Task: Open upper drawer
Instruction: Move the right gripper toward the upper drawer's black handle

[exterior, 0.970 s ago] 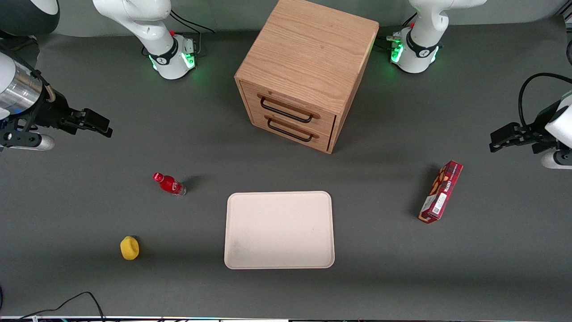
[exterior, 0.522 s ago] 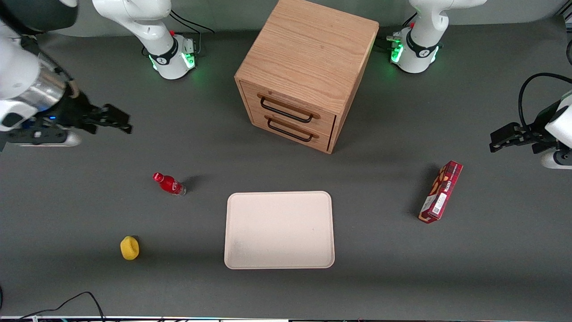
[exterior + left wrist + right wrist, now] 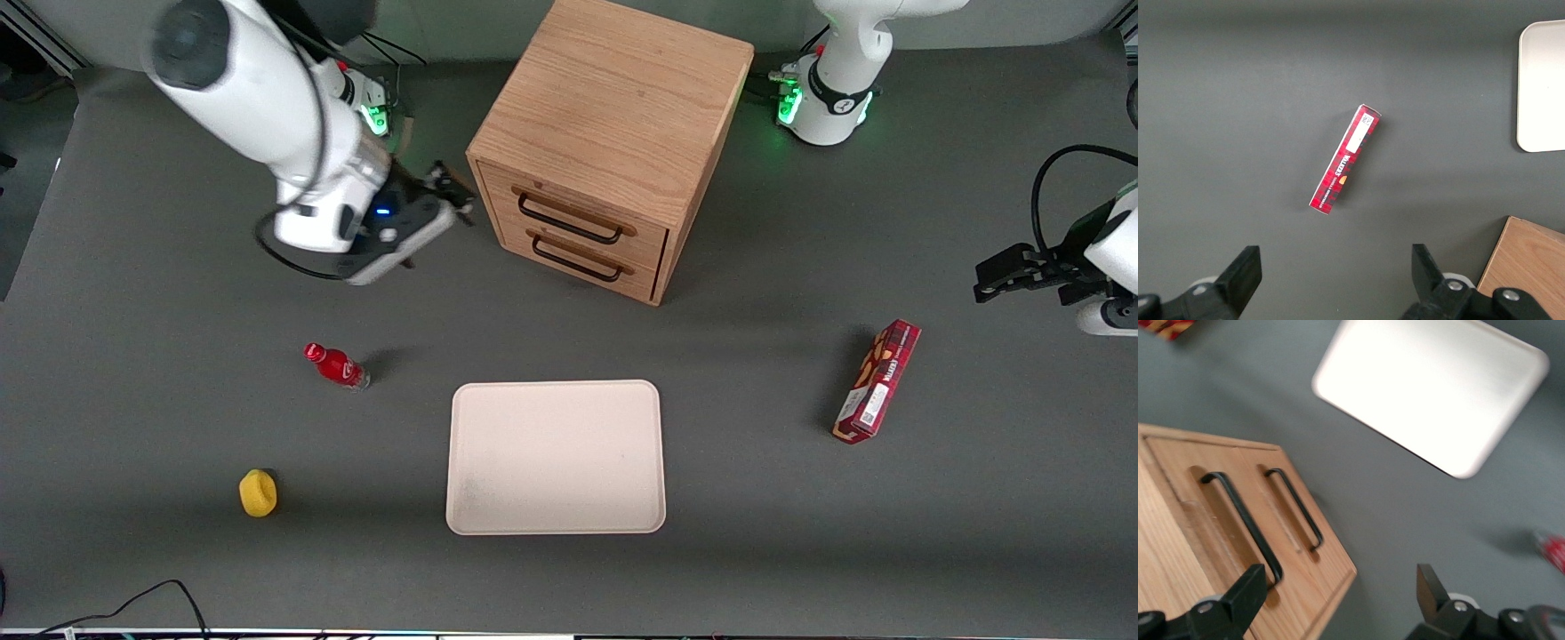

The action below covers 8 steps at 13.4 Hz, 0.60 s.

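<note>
Upper drawer [image 3: 573,211]: I read it as fully closed, its front flush with the cabinet [image 3: 613,116], long black handle [image 3: 569,220] untouched. It sits directly above the lower drawer [image 3: 582,253], also closed, in the cabinet standing mid-table, farther from the front camera than the tray.

Pincer [image 3: 444,188]: I have it in the air just beside the cabinet's corner on the working arm's end, well above the drawer fronts and touching nothing. Half a second ago it hung well out toward the working arm's end of the table; it has swung in close to the cabinet since. In the wrist view its two fingers [image 3: 1238,600] stand spread wide with nothing between them, and both drawer handles show past them.

Tray [image 3: 556,458]: cream, rectangular, flat on the table [image 3: 133,400] nearer the front camera than the cabinet; I see nothing in it. Unmoved.

Red bottle [image 3: 336,365]: on the table between pincer and tray, toward the working arm's end. Unmoved.

Yellow object [image 3: 258,493]: nearer the front camera than the bottle. Unmoved.

Red box [image 3: 877,380]: toward the parked arm's end of the table. Unmoved.
</note>
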Available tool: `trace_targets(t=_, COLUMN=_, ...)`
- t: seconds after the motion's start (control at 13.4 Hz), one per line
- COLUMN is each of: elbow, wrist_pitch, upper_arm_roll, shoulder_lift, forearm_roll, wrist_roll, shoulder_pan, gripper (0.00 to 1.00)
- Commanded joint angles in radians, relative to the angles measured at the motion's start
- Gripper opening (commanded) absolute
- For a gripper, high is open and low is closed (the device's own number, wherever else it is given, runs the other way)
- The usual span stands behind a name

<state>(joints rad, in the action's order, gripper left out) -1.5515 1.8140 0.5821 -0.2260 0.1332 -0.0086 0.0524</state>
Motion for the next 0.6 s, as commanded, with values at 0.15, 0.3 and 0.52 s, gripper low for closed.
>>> trace_targets(t=0.15, elbow=0.048, wrist_pitch=0.112, upper_arm_roll=0.002, shoulder_lift=-0.191, forearm_roll=-0.016, wrist_roll=-0.216, shoulder_pan=0.127, gripper=1.00)
trace_targets(t=0.3, elbow=0.041, wrist_pitch=0.133, upper_arm_roll=0.007, shoulder_lift=-0.225, forearm_roll=-0.061, wrist_roll=-0.301, shoulder_pan=0.147, gripper=1.00)
trace_targets(t=0.52, elbow=0.019, wrist_pitch=0.133, upper_arm_roll=0.018, shoulder_lift=-0.240, forearm_roll=-0.067, wrist_roll=-0.310, shoulder_pan=0.173, gripper=1.00)
